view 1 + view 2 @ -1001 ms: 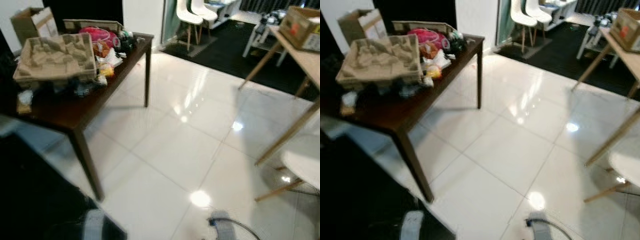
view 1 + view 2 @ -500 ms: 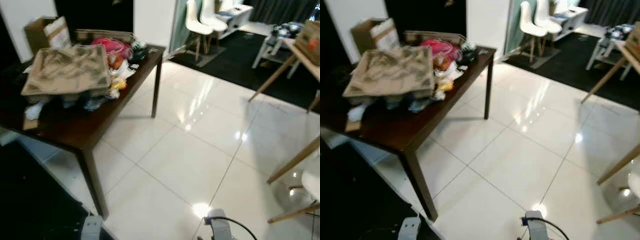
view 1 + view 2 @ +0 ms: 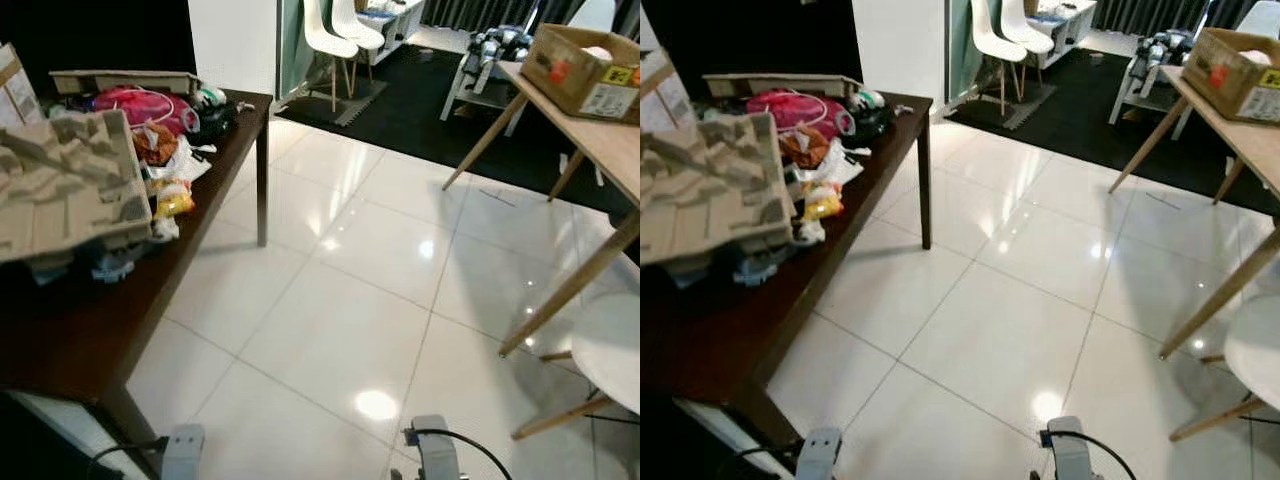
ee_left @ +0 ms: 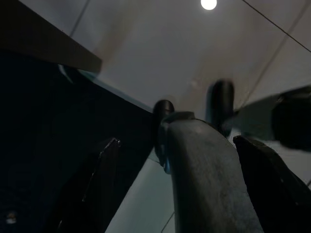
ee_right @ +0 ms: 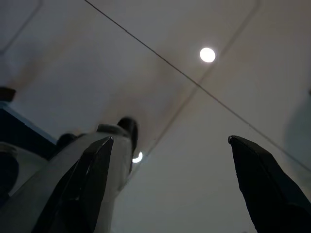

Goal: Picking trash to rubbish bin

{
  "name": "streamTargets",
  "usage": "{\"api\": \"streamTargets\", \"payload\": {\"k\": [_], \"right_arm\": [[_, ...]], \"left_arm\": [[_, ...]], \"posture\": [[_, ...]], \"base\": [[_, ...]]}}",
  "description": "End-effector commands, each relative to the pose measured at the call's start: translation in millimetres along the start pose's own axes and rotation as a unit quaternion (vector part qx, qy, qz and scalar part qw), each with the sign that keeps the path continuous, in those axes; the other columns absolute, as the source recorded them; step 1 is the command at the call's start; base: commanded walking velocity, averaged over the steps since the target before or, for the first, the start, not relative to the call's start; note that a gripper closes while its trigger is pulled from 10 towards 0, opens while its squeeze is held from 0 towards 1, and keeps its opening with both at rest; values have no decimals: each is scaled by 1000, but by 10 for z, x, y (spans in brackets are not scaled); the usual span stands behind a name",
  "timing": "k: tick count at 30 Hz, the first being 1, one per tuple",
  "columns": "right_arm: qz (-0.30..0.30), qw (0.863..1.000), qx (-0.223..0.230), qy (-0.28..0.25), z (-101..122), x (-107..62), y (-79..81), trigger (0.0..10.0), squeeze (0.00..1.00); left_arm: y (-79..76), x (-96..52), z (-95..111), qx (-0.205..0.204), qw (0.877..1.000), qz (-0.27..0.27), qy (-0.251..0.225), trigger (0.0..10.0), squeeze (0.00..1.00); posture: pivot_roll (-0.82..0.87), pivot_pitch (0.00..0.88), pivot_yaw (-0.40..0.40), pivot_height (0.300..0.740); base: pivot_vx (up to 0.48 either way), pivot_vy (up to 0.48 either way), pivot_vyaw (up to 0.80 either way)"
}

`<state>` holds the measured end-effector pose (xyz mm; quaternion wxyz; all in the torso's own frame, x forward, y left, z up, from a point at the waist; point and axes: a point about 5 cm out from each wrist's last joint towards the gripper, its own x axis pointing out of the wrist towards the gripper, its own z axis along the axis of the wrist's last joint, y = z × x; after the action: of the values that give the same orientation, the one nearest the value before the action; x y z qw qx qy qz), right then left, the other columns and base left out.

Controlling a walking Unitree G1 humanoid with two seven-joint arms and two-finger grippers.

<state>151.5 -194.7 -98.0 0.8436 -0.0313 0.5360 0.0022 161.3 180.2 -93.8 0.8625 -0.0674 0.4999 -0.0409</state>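
Note:
A dark wooden table runs along the left, cluttered with rubbish. On it lie a moulded cardboard tray, a yellow wrapper, crumpled white plastic, an orange wrapper and a pink bag. Both silver arms hang low at the picture's bottom edge, the left arm by the table leg and the right arm over the tiles. In the wrist views the left gripper and the right gripper are open, pointing at the floor with nothing held.
Glossy white tiles spread ahead. A light wooden table with a cardboard box stands at the right, a round white seat below it. White chairs and a black rug lie beyond.
The whole picture has shifted, so the camera has moved: the dark table now lies closer along the left edge. Both arms still hang down, and the clutter is unchanged.

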Motion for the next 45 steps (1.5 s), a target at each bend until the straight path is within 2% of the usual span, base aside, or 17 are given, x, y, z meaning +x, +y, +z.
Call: {"api": "streamTargets", "payload": {"k": [1,24,27,30,45], "right_arm": [[-6,1000,4,-6,28,-2,-36,10000,0],[-8,1000,9,-8,30,-3,-43,10000,0],[-8,1000,8,-7,23,-4,-52,10000,0],[-8,1000,7,-6,19,-5,-59,10000,0],[-8,1000,0,-6,12,-8,-73,10000,0]], "left_arm": [[-11,-6,-79,2,1000,-2,15,10000,0],[-41,1,-80,5,1000,-6,16,10000,0],[-35,1,-76,-8,1000,1,10,10000,0],[-33,2,-68,2,1000,1,10,10000,0],[-32,0,-69,7,1000,-6,13,10000,0]], "posture": [[13,53,-18,740],[6,54,-19,740],[6,55,-22,740],[7,52,-23,740],[5,41,-23,740]], "base": [[337,0,0],[332,0,0],[0,0,0],[0,0,0],[32,-416,0]]}}
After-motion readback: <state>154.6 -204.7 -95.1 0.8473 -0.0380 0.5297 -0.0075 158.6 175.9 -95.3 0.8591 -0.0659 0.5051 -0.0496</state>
